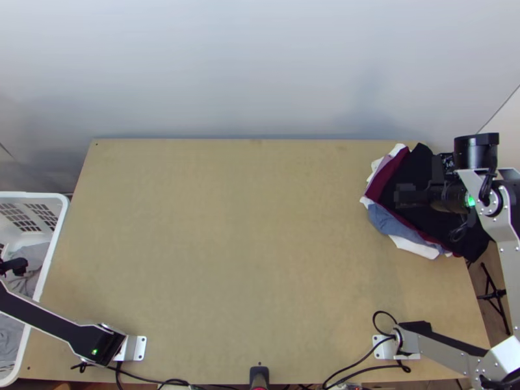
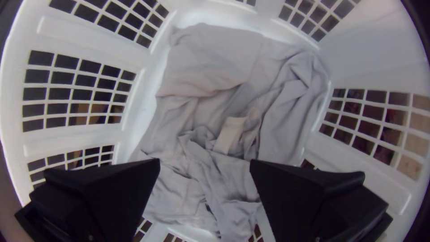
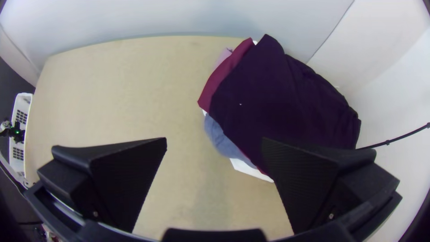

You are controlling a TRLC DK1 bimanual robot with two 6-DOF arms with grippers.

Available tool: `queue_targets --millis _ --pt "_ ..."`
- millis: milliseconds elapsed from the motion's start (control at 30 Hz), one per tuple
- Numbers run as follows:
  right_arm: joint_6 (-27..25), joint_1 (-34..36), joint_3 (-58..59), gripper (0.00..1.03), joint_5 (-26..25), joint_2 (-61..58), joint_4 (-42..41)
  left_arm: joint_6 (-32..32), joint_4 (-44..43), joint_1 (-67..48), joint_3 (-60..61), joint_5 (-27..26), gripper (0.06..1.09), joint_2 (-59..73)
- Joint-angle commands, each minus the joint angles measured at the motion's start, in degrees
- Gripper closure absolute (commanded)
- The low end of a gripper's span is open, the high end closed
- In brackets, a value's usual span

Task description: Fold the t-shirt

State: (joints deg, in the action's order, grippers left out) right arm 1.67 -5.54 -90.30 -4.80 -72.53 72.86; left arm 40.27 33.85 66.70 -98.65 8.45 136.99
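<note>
Left edge of the top view: left gripper (image 1: 18,264), jaws wide apart, grasping nothing, above grey cloth (image 2: 215,58) bunched in the white basket (image 2: 76,142), visible between and beyond the fingertips. Right side: right gripper (image 1: 400,195), jaws likewise parted and unloaded, over the dark garment (image 3: 277,103) topping a clothes stack (image 1: 393,225). Which piece is the t-shirt cannot be told.

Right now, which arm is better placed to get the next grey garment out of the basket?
Left, I'd say: its gripper hangs open over the basket, facing the bunched grey cloth. The right gripper is across the table, by the stacked clothes.
</note>
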Motion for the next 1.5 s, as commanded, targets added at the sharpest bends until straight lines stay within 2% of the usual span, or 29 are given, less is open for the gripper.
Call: queue_targets --millis 0,433,733,933,1033,1133,1233,1300,1467 --pt "-0.4 0.2 -2.1 0.05 -0.7 -3.0 0.0 -0.8 5.2 -0.3 -8.1 2.1 0.11 10.9" --pt "-1.8 -3.0 -10.9 0.05 -4.3 -10.7 0.8 -4.9 5.4 -4.6 -14.5 3.7 0.11 21.7" --pt "-2.5 -3.9 -12.7 0.05 -5.7 -12.9 1.1 -7.0 5.4 -6.4 -20.1 5.2 0.21 26.0" --pt "-2.6 -4.7 -13.0 0.05 -6.1 -13.7 1.1 -8.3 2.7 -6.4 -21.1 5.5 0.51 27.1" --pt "-2.8 -4.8 -13.0 0.05 -6.4 -13.9 1.1 -8.4 2.6 -6.3 -23.2 7.8 0.75 29.2" --pt "-2.9 -5.1 -12.9 0.05 -6.4 -13.9 1.1 -9.0 2.7 -6.0 -24.5 8.1 1.05 30.0" --pt "-3.0 -5.2 -12.8 0.05 -6.4 -13.9 1.1 -10.2 3.9 -5.3 -24.7 8.0 1.04 29.6" --pt "-3.0 -5.3 -12.8 0.05 -6.4 -13.9 1.1 -12.2 8.3 -4.7 -26.2 7.2 1.04 28.4" --pt "-3.1 -5.5 -12.8 0.05 -6.4 -13.8 1.2 -18.3 21.3 -3.8 -27.0 -1.4 1.04 19.0"
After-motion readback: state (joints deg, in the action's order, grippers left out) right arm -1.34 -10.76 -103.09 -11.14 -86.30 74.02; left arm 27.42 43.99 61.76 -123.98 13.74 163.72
